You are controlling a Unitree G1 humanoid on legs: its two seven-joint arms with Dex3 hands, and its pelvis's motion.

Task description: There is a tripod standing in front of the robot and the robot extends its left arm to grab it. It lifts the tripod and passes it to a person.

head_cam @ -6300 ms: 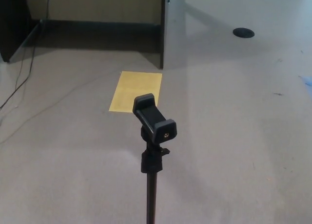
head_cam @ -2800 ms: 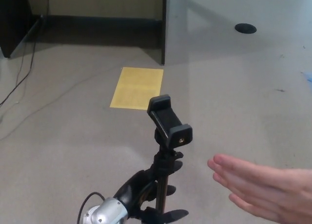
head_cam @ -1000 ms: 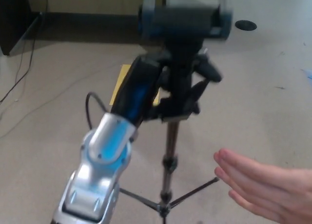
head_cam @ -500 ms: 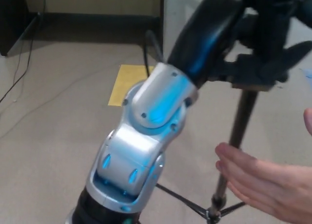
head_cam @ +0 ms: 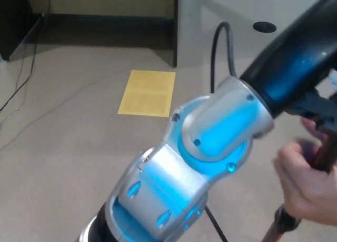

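Across the head view, from bottom centre to the upper right edge, runs the left arm (head_cam: 210, 142), its silver joint shells lit blue and its black forearm leaving the picture at the right. A black cable (head_cam: 217, 47) loops up from the arm just above the joint. The left hand (head_cam: 321, 107) shows only as dark, blurred parts at the right edge, beside the forearm; whether its fingers are wide, narrow or closed on anything cannot be told. The right hand does not show.

The tripod (head_cam: 287, 221) shows only in part: a dark pole section and collar at the lower right, below the forearm, and a thin black leg (head_cam: 215, 225) under the arm's joint. Its head lies outside the picture.

A person's hand (head_cam: 305, 181) is at the lower right, below the forearm, curled around the pole just above the collar. The fingers are blurred.

On the beige floor (head_cam: 63, 147), just up and left of the arm's joint in the view, lies a yellow sheet (head_cam: 147, 93). Beyond the sheet stands a dark panel (head_cam: 176, 28), upright. A round black disc (head_cam: 264, 27) lies on the floor above the forearm. A thin wire (head_cam: 21, 89) trails over the floor at the far left, well apart from the arm.
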